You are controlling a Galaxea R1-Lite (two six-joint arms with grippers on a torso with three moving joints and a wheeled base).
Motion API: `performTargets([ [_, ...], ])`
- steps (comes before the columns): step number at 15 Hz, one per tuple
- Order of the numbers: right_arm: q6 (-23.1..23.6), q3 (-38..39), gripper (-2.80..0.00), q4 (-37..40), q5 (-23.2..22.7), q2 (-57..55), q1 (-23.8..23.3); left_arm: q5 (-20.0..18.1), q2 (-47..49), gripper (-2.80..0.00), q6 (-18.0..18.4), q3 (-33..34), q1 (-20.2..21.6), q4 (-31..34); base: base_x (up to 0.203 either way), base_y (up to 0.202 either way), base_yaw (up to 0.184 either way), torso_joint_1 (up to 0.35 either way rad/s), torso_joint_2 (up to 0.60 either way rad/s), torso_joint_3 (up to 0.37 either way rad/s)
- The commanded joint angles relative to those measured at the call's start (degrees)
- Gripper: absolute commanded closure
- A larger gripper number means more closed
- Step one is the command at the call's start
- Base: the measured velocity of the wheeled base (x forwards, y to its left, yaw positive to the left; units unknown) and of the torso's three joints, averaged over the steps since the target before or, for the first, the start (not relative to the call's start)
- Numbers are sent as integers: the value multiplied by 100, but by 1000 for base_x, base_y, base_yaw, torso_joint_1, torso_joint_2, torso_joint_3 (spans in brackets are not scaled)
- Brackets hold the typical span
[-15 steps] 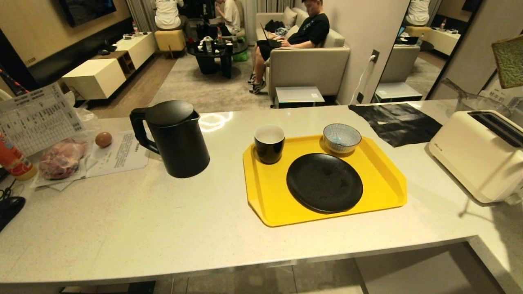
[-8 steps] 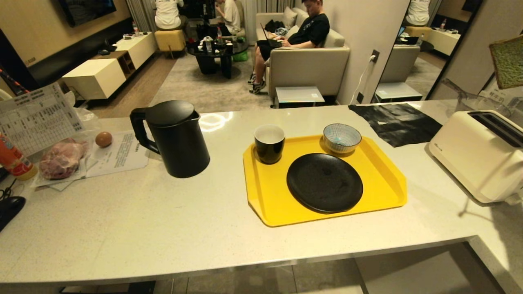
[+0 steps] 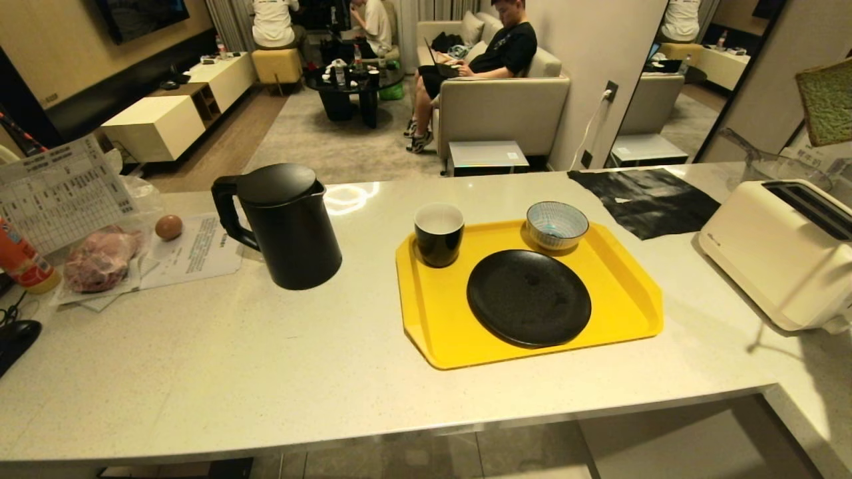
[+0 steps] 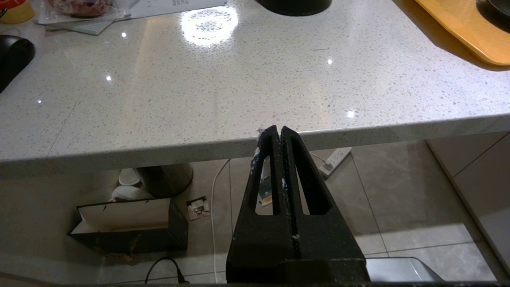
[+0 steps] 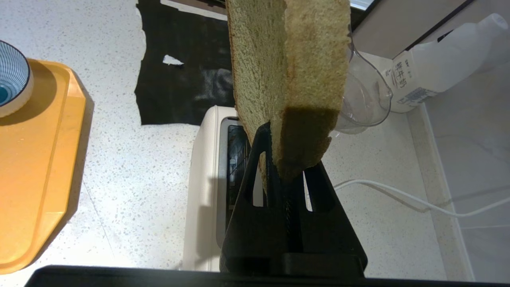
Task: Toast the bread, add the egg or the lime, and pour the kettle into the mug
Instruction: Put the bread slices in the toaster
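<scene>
My right gripper (image 5: 281, 175) is clamped on one corner of the bread (image 5: 287, 75), a domed slice with pale green crumb and a thin tan crust. The slice hangs in the air above the cream-white two-slot toaster (image 5: 207, 167), not touching it. In the head view the bread (image 3: 827, 103) shows at the far right edge, high over the toaster (image 3: 782, 256).

Key relation: the toaster's dark slot (image 5: 236, 159) lies directly below my gripper. The slot's long axis and the flat face of the slice run roughly the same way, but the slice sits slightly to one side of the opening. I judge that a small sideways correction is needed before lowering.

My right arm is the only arm near the toaster. My left gripper (image 4: 281, 133) is parked above the front edge of the pale speckled stone counter (image 4: 223, 91), its fingers pressed together and empty.

Change from the earlier frames: the bread has drifted slightly left along the right edge of the head view. Everything else is unchanged.
</scene>
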State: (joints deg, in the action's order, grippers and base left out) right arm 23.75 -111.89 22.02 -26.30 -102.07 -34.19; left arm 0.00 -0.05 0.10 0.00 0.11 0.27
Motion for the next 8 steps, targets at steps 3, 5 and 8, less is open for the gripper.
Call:
performTargets([
  [3,16,0,0,13,-17,-14,1,0,-3,0,-1,0,5,-1,0,0,0,0,0,0],
  [5,16,0,0,4,-22,-14,1,0,5,0,-1,0,-2,0,9,9,-117,7,5,5],
  [8,16,0,0,4,-25,-23,1,0,-2,0,-1,0,1,-1,1,10,-172,-1,1,4],
])
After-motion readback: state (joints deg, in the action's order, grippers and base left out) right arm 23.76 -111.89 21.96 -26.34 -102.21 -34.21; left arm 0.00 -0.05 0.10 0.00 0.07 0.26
